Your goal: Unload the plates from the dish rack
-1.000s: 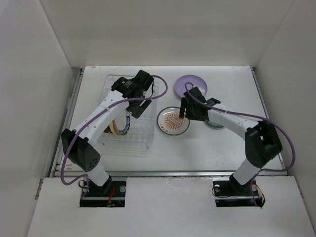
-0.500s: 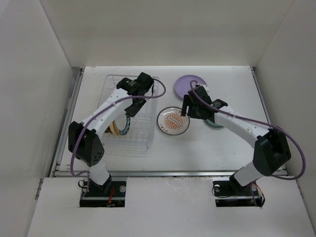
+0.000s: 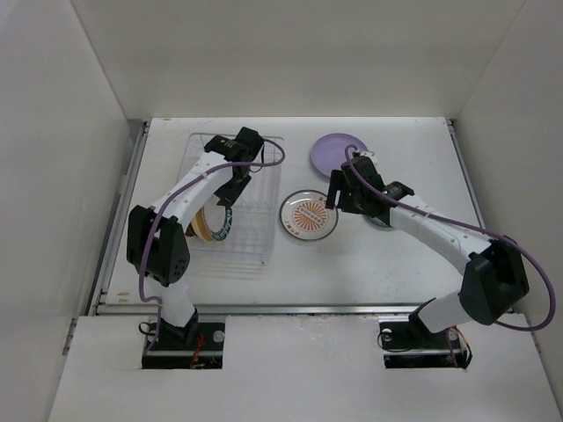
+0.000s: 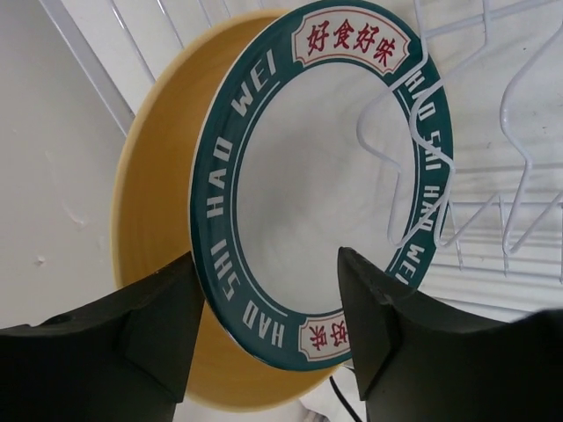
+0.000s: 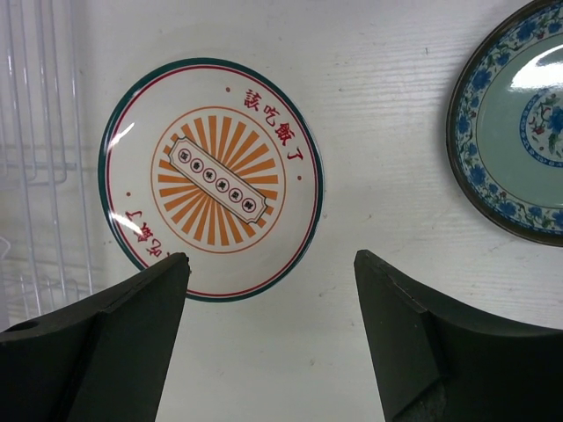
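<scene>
We see the teal patterned plate [image 5: 510,123] cut by the right edge, the yellow-tan plate [image 4: 154,229] mostly behind the lettered plate [image 4: 317,185].

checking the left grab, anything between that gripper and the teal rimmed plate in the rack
Nothing visible between the open left gripper and the teal-rimmed plate. A dish rack wire crosses its right side; a yellow plate sits behind.

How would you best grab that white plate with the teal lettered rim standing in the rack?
Pinch its top rim, coming down from above: the white plate stands on edge in the dish rack, with its rim exposed. The yellow plate sits close behind, so that side is probably tight.
</scene>
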